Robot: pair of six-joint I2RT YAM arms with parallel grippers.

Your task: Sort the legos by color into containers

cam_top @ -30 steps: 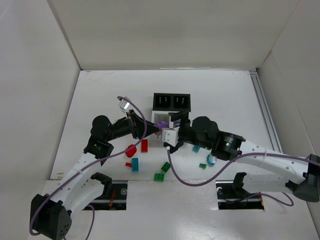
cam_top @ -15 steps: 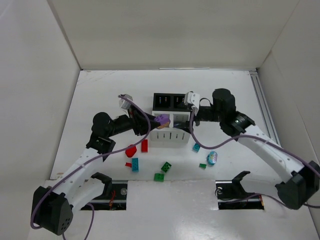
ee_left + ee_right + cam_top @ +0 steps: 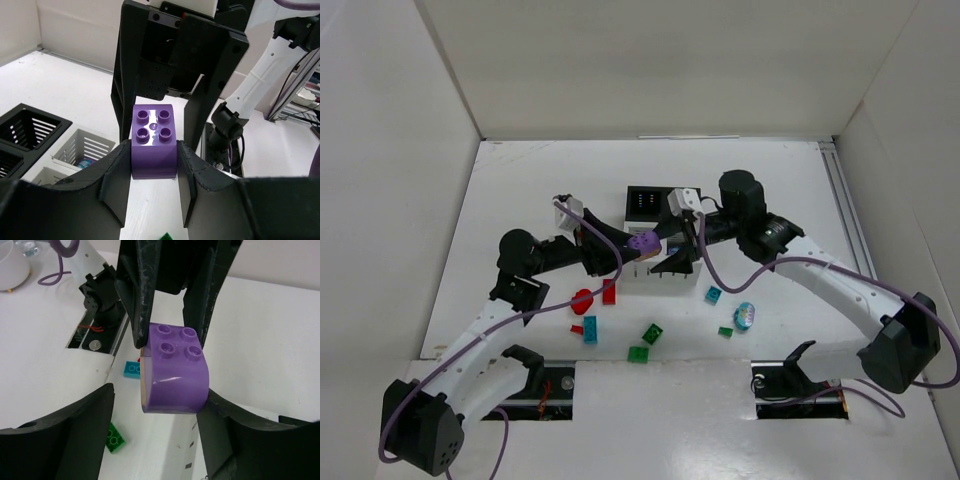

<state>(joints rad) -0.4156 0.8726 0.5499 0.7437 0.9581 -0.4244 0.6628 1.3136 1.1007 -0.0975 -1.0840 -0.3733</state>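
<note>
1 purple brick [image 3: 152, 150], clenched in L hand [image 3: 153, 155] above the bins' left side. 4 bins: 2 white [image 3: 82, 146], 2 black [image 3: 30, 129]. On tabletop [image 3: 520, 190]: 3 red pcs [image 3: 609, 291], 3 green pcs [image 3: 651, 334], 3 teal pcs [image 3: 589, 329]. L arm reached fwd-right. R arm bent leftward; R hand [image 3: 157, 392] was closing, fingers straddling the brick.

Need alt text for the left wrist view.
A purple four-stud lego sits clamped in the left claw, with the right claw facing it, its black fingers flanking the lego. White slatted bins and black bins lie at lower left.
</note>
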